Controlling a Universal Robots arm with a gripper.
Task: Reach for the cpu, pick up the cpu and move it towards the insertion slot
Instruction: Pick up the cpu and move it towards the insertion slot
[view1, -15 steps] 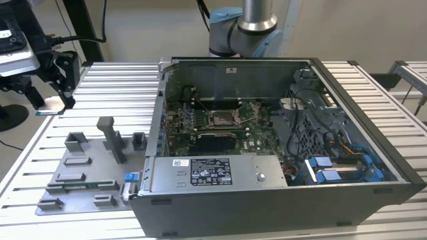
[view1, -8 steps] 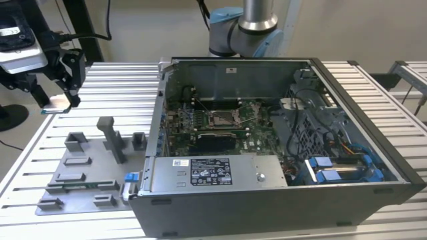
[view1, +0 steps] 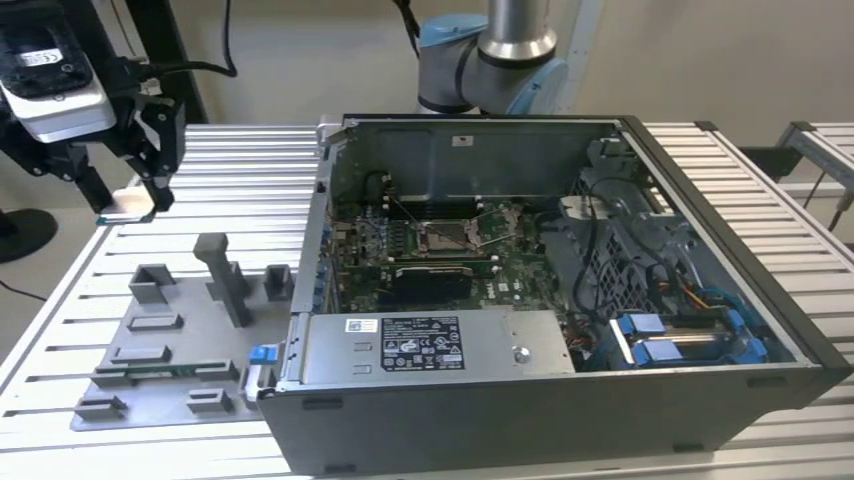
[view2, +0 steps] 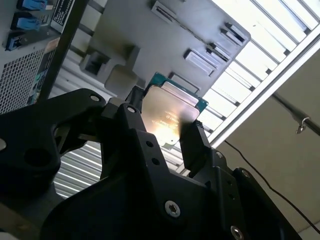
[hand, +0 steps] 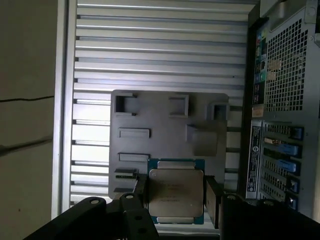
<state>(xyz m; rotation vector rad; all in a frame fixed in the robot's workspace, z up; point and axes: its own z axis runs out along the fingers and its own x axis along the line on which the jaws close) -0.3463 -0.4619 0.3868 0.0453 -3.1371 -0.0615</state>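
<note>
Fingers (hand: 212, 202) are clamped on two opposite edges of the cpu (hand: 176, 190) — one chip, held by the gripper (view1: 127, 205) up over the slatted table (view1: 240, 160). One grey fixture plate (view1: 174, 345) sits nearby on the table. One computer case (view1: 801, 330) stands beside that — its side wall is between the chip and the insertion slot (view1: 445, 235).

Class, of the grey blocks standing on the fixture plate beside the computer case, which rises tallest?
The narrow post, standing between the squat block on the exterior view's left and the small block beside the computer case; it rises above both.
</note>
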